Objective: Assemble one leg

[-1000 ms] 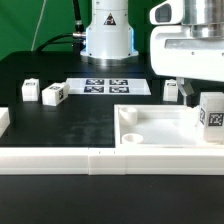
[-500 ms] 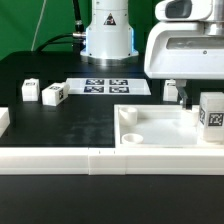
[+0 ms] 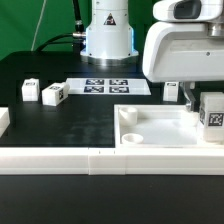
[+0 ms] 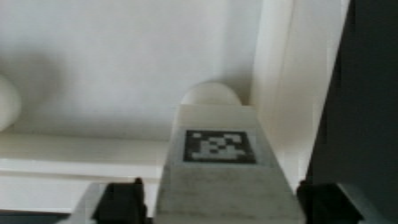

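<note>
A leg, a small white post with a square tag, stands upright in the near right corner of the large white tray-like part. My gripper reaches down onto it from above. In the wrist view the tagged leg is in the gap of my gripper, with a dark finger standing off each side, so the gripper is not yet shut on it. A round hole of the tray-like part shows just beyond the leg's end.
Two more loose legs lie on the black table at the exterior view's left, and another white part sits at the left edge. The marker board lies behind. A long white rail runs along the front.
The arm's white hand has turned in place. The leg stays in the same corner.
</note>
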### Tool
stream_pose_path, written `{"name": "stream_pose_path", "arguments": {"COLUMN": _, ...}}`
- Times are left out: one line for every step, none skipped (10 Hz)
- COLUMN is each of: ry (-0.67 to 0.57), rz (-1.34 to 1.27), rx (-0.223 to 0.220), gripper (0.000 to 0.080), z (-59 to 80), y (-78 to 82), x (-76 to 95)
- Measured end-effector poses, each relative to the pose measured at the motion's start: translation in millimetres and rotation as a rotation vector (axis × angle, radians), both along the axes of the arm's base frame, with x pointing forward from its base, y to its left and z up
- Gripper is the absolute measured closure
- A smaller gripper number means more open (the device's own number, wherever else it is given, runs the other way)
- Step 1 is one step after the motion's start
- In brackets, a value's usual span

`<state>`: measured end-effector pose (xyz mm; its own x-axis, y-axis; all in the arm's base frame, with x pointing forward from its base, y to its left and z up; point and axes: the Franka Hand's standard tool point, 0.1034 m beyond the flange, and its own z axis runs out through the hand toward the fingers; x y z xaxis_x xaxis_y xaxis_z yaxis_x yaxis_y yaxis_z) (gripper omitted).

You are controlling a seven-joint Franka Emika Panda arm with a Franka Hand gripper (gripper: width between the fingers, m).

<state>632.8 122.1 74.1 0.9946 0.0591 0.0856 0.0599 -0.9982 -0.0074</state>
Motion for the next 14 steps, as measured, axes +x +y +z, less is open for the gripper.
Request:
{"name": "stream_pose_path", "arguments": {"ry": 0.000, "rz": 0.000, "rx": 0.000, "gripper": 0.0414, "z": 0.0, "y": 0.0, "x": 0.0}}
{"name": "stream_pose_path", "arguments": {"ry": 0.000, "rz": -0.011, "rx": 0.001, "gripper": 0.0509, "z": 0.0, "y": 0.1, "x": 0.0}}
{"name": "stream_pose_path", "arguments": {"ry": 0.000, "rz": -0.044, "rx": 0.004, "gripper": 0.0509, "z": 0.0, "y": 0.0, "x": 0.0}}
{"name": "stream_pose_path", "arguments": {"ry": 0.001, "rz": -0.064, "rx": 0.007, "gripper": 0.0509, "z": -0.1, "y": 0.3, "x": -0.1}}
{"name": "stream_pose_path", "arguments": {"ry": 0.000, "rz": -0.215, "rx": 0.022, "gripper": 0.0509, "z": -0.4, "y": 0.2, "x": -0.2}}
{"name": "stream_pose_path", "arguments": {"ry": -0.002, "rz": -0.388, "rx": 0.034, "gripper": 0.0509, "z": -0.7, "y": 0.1, "x": -0.4}}
{"name": "stream_pose_path", "arguments": {"ry": -0.003, "rz": -0.513, "rx": 0.042, "gripper": 0.0509, "z": -0.8, "y": 0.2, "x": -0.7}}
{"name": "stream_pose_path", "arguments": {"ry": -0.004, "rz": -0.597, "rx": 0.048, "gripper": 0.0509, "z": -0.9, "y": 0.3, "x": -0.8}}
{"name": "stream_pose_path", "arguments": {"ry": -0.005, "rz": -0.770, "rx": 0.063, "gripper": 0.0509, "z": -1.1, "y": 0.5, "x": -1.0}}
{"name": "stream_pose_path", "arguments": {"ry": -0.002, "rz": -0.893, "rx": 0.078, "gripper": 0.0508, "z": -1.3, "y": 0.3, "x": -1.1}}
{"name": "stream_pose_path", "arguments": {"ry": 0.005, "rz": -1.029, "rx": 0.097, "gripper": 0.0508, "z": -1.5, "y": -0.6, "x": -1.0}}
{"name": "stream_pose_path", "arguments": {"ry": 0.015, "rz": -1.122, "rx": 0.115, "gripper": 0.0508, "z": -1.5, "y": -1.8, "x": -1.0}}
{"name": "stream_pose_path", "arguments": {"ry": 0.027, "rz": -1.229, "rx": 0.134, "gripper": 0.0508, "z": -1.5, "y": -2.9, "x": -0.8}}
{"name": "stream_pose_path", "arguments": {"ry": 0.036, "rz": -1.363, "rx": 0.151, "gripper": 0.0508, "z": -1.8, "y": -3.2, "x": -1.2}}
